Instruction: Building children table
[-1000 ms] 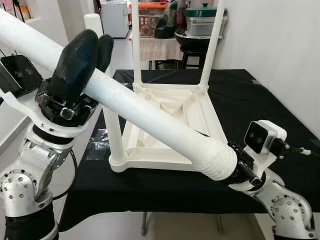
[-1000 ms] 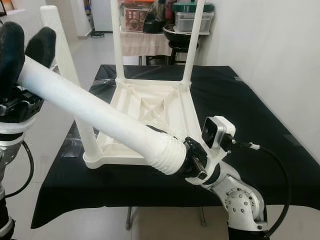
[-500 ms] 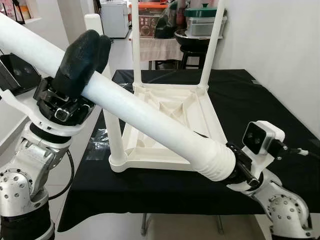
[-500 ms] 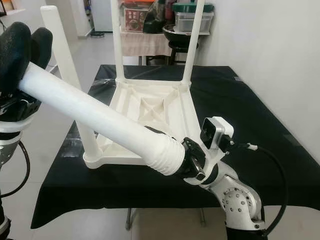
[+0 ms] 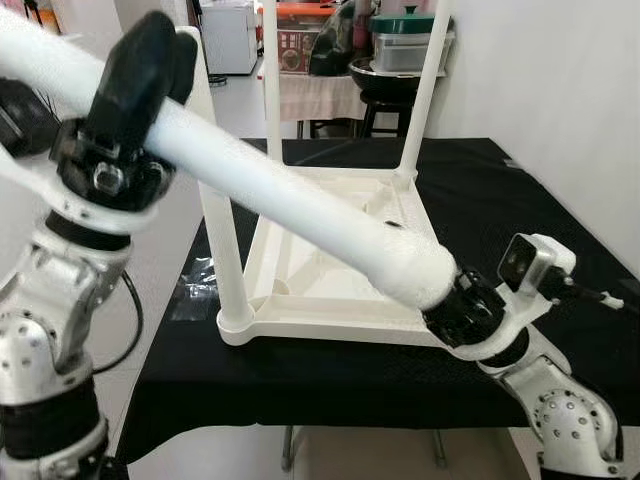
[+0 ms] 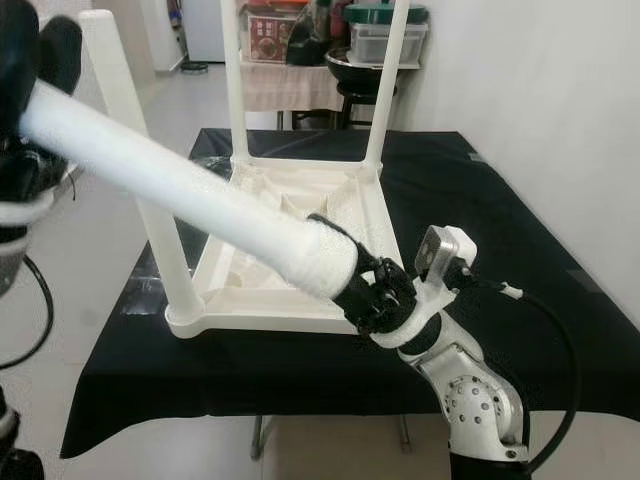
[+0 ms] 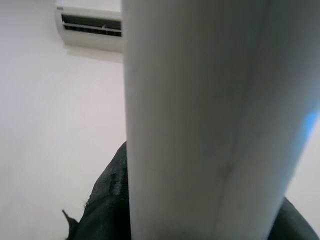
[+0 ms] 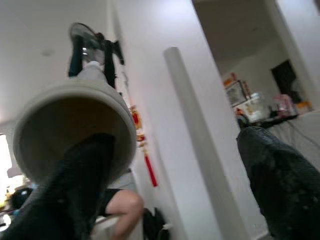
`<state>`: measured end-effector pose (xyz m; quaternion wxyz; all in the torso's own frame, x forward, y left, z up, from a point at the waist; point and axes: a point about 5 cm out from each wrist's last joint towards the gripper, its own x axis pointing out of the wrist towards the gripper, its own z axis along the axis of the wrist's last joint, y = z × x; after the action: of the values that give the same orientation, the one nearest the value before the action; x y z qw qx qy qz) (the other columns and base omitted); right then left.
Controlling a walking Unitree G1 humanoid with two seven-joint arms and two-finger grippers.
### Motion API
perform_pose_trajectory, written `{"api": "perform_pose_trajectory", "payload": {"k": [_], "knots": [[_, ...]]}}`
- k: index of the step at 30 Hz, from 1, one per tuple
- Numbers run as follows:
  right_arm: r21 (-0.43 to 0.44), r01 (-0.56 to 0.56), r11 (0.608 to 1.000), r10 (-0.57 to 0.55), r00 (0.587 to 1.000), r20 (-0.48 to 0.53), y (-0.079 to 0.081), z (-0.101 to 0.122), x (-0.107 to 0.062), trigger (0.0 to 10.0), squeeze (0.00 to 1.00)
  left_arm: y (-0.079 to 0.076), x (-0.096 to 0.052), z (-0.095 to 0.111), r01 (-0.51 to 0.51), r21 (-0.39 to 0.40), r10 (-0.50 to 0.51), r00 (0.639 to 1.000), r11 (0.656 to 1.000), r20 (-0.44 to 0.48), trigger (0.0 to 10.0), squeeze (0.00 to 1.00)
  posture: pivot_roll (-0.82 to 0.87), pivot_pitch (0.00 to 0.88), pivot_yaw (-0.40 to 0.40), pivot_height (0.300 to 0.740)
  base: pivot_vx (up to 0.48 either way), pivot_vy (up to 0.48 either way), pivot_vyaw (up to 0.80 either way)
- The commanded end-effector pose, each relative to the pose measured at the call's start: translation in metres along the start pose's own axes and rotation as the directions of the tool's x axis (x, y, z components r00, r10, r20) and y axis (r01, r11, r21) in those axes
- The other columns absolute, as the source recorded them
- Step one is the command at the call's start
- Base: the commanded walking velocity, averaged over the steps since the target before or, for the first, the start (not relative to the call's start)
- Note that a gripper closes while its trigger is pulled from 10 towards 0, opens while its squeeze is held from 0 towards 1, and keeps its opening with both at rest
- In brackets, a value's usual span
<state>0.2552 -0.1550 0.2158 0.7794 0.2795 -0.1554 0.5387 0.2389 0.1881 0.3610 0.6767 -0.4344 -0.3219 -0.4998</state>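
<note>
The right gripper (image 6: 372, 290) is open at the wide ribbed end of the loose table leg (image 5: 290, 195), held low over the near right corner of the upturned tabletop (image 5: 330, 285) on the black-clothed table (image 5: 520, 210). The left gripper (image 5: 140, 70) is closed over the leg's upper stretch. The leg's long axis slopes from high on the left down to the corner — still slanted, so the socket could be missed or jammed if pressed in at this tilt.
</note>
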Motion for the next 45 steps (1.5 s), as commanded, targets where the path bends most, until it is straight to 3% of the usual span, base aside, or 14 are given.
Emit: {"api": "perform_pose_trajectory", "payload": {"k": [1, 8, 11, 13, 20, 21, 22, 27, 29, 34, 36, 38, 39, 45], "knots": [[0.025, 0.109, 0.994, -0.106, 0.99, -0.088, -0.008, -0.017, -0.01, 10.0, 1.0, -0.01, 0.006, 0.022, 0.07, 0.036, -0.074, 0.989, 0.997, 0.131, 0.0, 0.0, -0.05, 0.009, -0.035, 0.74, 0.0, 0.0, 0.0], [-0.029, 0.207, 0.978, -0.209, 0.969, -0.13, -0.01, -0.022, -0.018, 10.0, 1.0, -0.013, 0.01, 0.03, 0.083, 0.06, -0.09, 0.986, 0.995, 0.14, 0.0, 0.0, -0.05, 0.007, -0.035, 0.74, 0.0, 0.0, 0.0], [-0.098, 0.218, 0.971, -0.234, 0.947, -0.219, -0.01, -0.026, -0.024, 10.0, 1.0, -0.012, 0.011, 0.029, 0.075, 0.107, -0.085, 0.992, 0.991, 0.092, 0.0, 0.0, -0.06, 0.002, -0.033, 0.74, 0.0, 0.0, 0.0], [-0.223, 0.166, 0.961, -0.24, 0.901, -0.361, -0.008, -0.03, -0.03, 10.0, 1.0, -0.009, 0.014, 0.023, 0.062, 0.177, -0.063, 0.998, 0.982, -0.001, 0.0, 0.0, -0.06, 0.0, -0.034, 0.74, 0.0, 0.0, 0.0], [-0.385, 0.035, 0.922, -0.255, 0.805, -0.536, -0.009, -0.027, -0.037, 10.0, 1.0, 0.008, 0.015, -0.006, 0.041, 0.305, 0.035, 0.97, 0.951, -0.239, 0.0, 0.0, -0.06, 0.0, -0.032, 0.74, 0.0, 0.0, 0.0], [-0.403, -0.013, 0.915, -0.244, 0.778, -0.579, -0.008, -0.02, -0.04, 10.0, 1.0, 0.018, 0.013, -0.024, 0.049, 0.344, 0.079, 0.934, 0.938, -0.347, 0.0, 0.0, -0.06, 0.0, -0.032, 0.74, 0.0, 0.0, 0.0], [-0.403, -0.024, 0.915, -0.237, 0.775, -0.585, -0.007, -0.017, -0.04, 10.0, 1.0, 0.021, 0.012, -0.03, 0.056, 0.354, 0.089, 0.921, 0.934, -0.38, 0.0, 0.0, -0.06, 0.0, -0.032, 0.74, 0.0, 0.0, 0.0], [-0.408, -0.041, 0.912, -0.224, 0.784, -0.579, -0.005, -0.006, -0.039, 10.0, 1.0, 0.024, 0.008, -0.043, 0.096, 0.359, 0.086, 0.885, 0.928, -0.458, 0.0, 0.0, -0.06, 0.004, -0.027, 0.74, 0.0, 0.0, 0.0], [-0.397, -0.089, 0.914, -0.187, 0.774, -0.605, 0.0, 0.004, -0.039, 10.0, 1.0, 0.03, 0.001, -0.062, 0.166, 0.378, 0.091, 0.812, 0.911, -0.576, 0.0, 0.0, -0.06, 0.004, -0.026, 0.74, 0.0, 0.0, 0.0], [-0.376, -0.132, 0.917, -0.147, 0.767, -0.625, 0.005, 0.005, -0.037, 10.0, 1.0, 0.039, -0.004, -0.075, 0.203, 0.402, 0.11, 0.767, 0.893, -0.632, 0.0, 0.0, -0.06, 0.007, -0.024, 0.74, 0.0, 0.0, 0.0], [-0.377, -0.157, 0.913, -0.105, 0.803, -0.587, 0.008, 0.002, -0.022, 10.0, 1.0, 0.045, -0.005, -0.087, 0.22, 0.406, 0.112, 0.75, 0.887, -0.651, 0.0, 0.0, -0.06, 0.017, -0.02, 0.74, 0.0, 0.0, 0.0], [-0.427, -0.142, 0.893, -0.105, 0.857, -0.505, 0.006, 0.0, -0.002, 10.0, 0.95, 0.049, -0.005, -0.099, 0.224, 0.39, 0.101, 0.746, 0.893, -0.659, 0.0, 0.0, -0.06, 0.022, -0.021, 0.74, 0.0, 0.0, 0.0], [-0.43, -0.133, 0.893, -0.103, 0.869, -0.484, 0.005, -0.003, 0.005, 10.0, 0.0, 0.05, -0.005, -0.102, 0.219, 0.38, 0.095, 0.748, 0.899, -0.656, 0.0, 0.0, -0.06, 0.025, -0.017, 0.74, 0.0, 0.0, 0.0], [-0.411, -0.167, 0.896, -0.082, 0.848, -0.524, 0.004, -0.026, 0.023, 10.0, 0.0, 0.053, -0.002, -0.105, 0.211, 0.365, 0.076, 0.771, 0.907, -0.632, 0.0, 0.0, -0.06, 0.03, -0.016, 0.74, 0.0, 0.0, 0.0]]}}
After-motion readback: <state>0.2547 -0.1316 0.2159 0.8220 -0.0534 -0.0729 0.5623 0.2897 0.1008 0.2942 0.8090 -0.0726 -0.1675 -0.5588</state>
